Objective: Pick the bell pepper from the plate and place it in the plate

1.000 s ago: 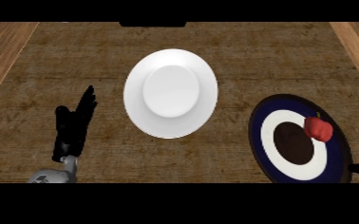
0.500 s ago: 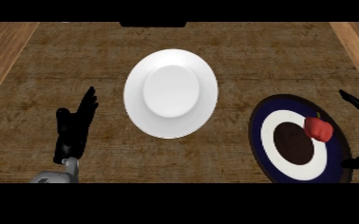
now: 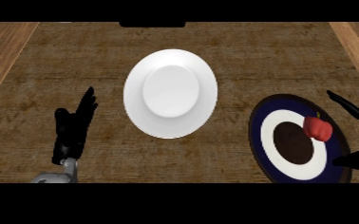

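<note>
**Bell pepper on the dark plate; white plate unoccupied; both hands off the objects**

The red bell pepper lies on the blue, white and dark-centred plate at the lower right of the wooden counter. It rests on the plate's right side, across the white ring and the edge of the dark centre, stem end pointing up in the view.

The white plate stands at the middle of the counter, well apart from the pepper and to the left of the dark plate. Nothing lies on it.

The left hand shows at the lower left, fingers straight and pointing up the view, holding nothing, resting apart from the white plate.

The right hand shows only at the right edge: one straight finger slants over the dark plate's upper right rim, and another dark part shows near the plate's lower right. The fingers are spread wide either side of the pepper without touching it.
</note>
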Robot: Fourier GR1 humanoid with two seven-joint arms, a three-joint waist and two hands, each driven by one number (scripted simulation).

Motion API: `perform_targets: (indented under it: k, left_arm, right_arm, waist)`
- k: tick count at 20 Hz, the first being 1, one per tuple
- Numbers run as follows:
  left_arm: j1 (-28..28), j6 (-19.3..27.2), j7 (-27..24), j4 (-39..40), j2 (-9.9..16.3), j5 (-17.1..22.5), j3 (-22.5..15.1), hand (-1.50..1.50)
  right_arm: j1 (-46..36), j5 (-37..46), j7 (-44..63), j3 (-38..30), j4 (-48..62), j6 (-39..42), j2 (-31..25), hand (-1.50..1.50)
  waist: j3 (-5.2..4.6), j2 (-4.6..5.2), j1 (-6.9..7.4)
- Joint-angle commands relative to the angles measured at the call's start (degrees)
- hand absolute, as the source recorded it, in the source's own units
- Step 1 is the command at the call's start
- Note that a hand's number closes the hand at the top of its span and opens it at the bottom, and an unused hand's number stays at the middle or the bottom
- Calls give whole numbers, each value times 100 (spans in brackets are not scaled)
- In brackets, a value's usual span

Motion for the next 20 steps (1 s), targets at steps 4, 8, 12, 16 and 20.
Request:
perform_targets:
  k: [4, 8, 12, 16, 20]
  left_arm:
    - [-50, -356, 41, 5, 21, 7, 354, 0]
    - [14, -65, 5, 33, -354, -342, 113, 0]
    - [-53, -243, -170, 150, -287, -315, 287, 0]
    - [-211, -130, 131, 123, -404, -487, 263, 0]
    - [58, -198, 239, -193, -396, -473, 267, 0]
  right_arm:
    - [-141, 381, -110, -210, 150, 118, 301, -150]
    - [-249, 648, -48, -217, 373, -71, 530, -150]
    - [-433, 934, -529, -271, 982, -284, 596, -150]
    - [-704, 1174, -346, -323, 989, -488, 632, 150]
    - [-778, 1090, -382, -487, 852, -679, 819, 150]
  waist:
    - [-2, -2, -2]
    - [-1, 1, 6]
    - [1, 6, 14]
    - [2, 9, 21]
    - [1, 6, 20]
